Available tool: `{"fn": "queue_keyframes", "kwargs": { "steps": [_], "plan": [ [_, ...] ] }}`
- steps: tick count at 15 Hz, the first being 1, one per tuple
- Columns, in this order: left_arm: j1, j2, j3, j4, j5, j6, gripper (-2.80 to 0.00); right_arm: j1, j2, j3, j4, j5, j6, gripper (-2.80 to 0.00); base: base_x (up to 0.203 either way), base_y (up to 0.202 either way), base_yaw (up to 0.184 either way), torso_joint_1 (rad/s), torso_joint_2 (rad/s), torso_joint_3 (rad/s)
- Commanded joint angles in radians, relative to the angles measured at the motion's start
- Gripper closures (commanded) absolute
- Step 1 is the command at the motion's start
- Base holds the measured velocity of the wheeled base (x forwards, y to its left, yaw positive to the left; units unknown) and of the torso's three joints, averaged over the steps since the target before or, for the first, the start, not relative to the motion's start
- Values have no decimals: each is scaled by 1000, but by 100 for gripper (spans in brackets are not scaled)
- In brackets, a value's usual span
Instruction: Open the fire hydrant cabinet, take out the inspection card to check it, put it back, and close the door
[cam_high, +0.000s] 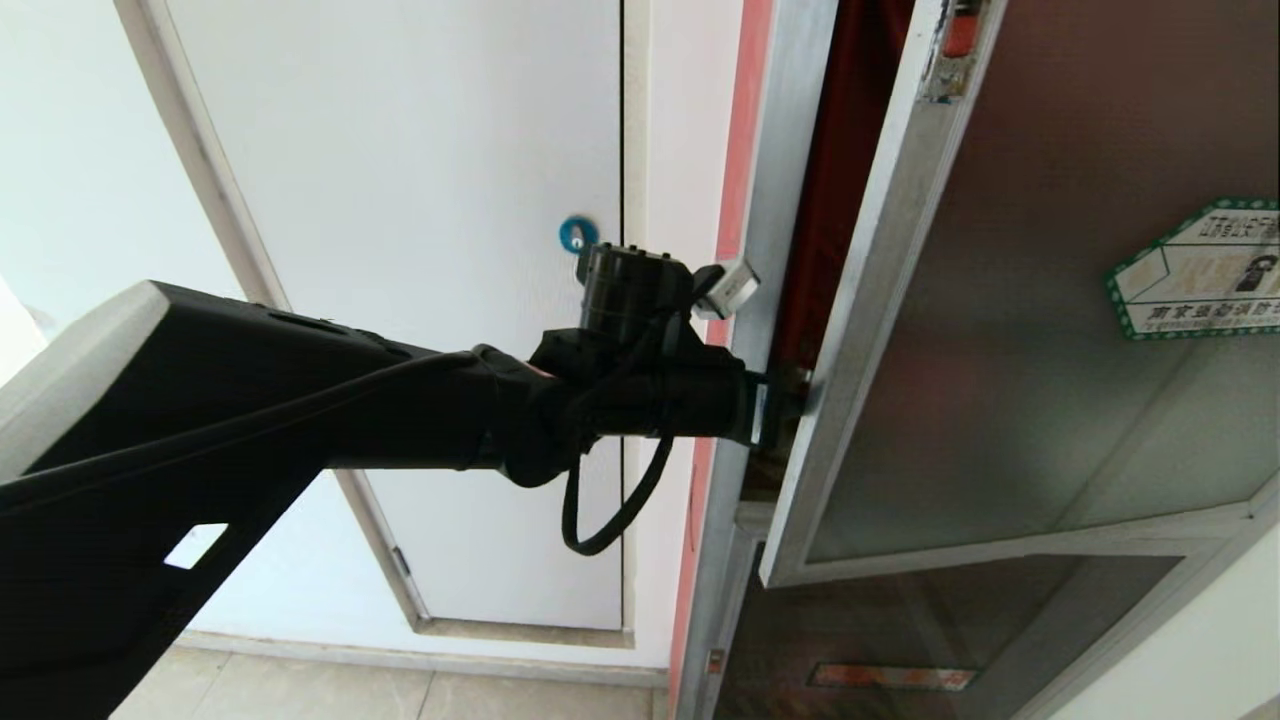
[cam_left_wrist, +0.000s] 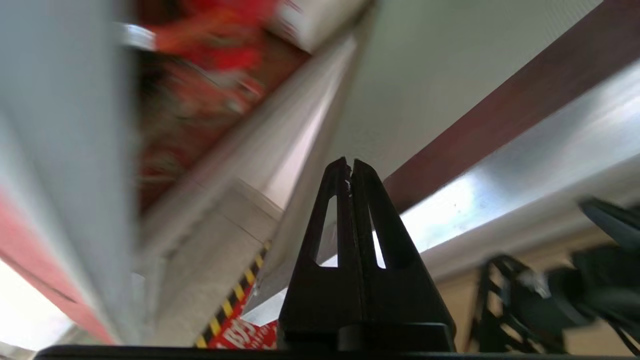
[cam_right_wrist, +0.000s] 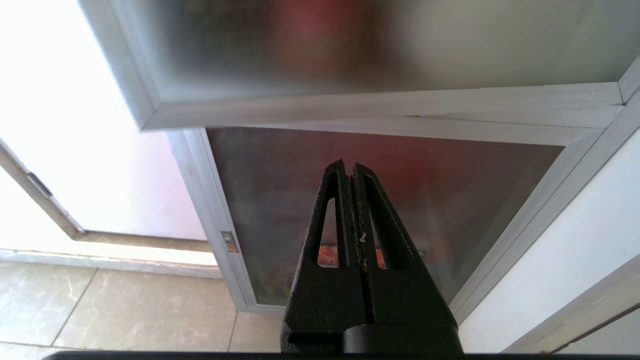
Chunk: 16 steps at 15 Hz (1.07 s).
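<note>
With our left gripper (cam_high: 790, 400) closed and empty, tips tucked behind the free edge of the door (cam_high: 1010, 330), we swing outward in a smooth arc, keeping contact on the brushed-metal frame, not the dark tinted glass. The fire hydrant cabinet (cam_high: 760, 230) shows red inside; the inspection card is not visible. Our right gripper (cam_right_wrist: 350, 167) hangs shut, parked low.

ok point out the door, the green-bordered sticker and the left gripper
door (cam_high: 880, 300), head view, on its silver frame edge, swung ajar
green-bordered sticker (cam_high: 1200, 272), head view, on its white printed middle
left gripper (cam_left_wrist: 350, 162), left wrist view, at the shut fingertips
</note>
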Motion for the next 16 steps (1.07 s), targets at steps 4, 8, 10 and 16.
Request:
{"fn": "queue_keyframes", "kwargs": {
  "steps": [4,8,10,16],
  "plan": [
    [-43,-105,102,-2,-5,-4,0,1,-2,0,0,0,0,0,0,0,0,0,0,0],
    [-87,-143,156,-2,-55,-5,0,1,-2,0,0,0,0,0,0,0,0,0,0,0],
    [-115,-149,164,-1,-57,-3,0,-1,-2,0,0,0,0,0,0,0,0,0,0,0],
    [-163,-218,263,-2,-133,-1,0,-1,0,0,0,0,0,0,0,0,0,0,0,0]
  ]
}}
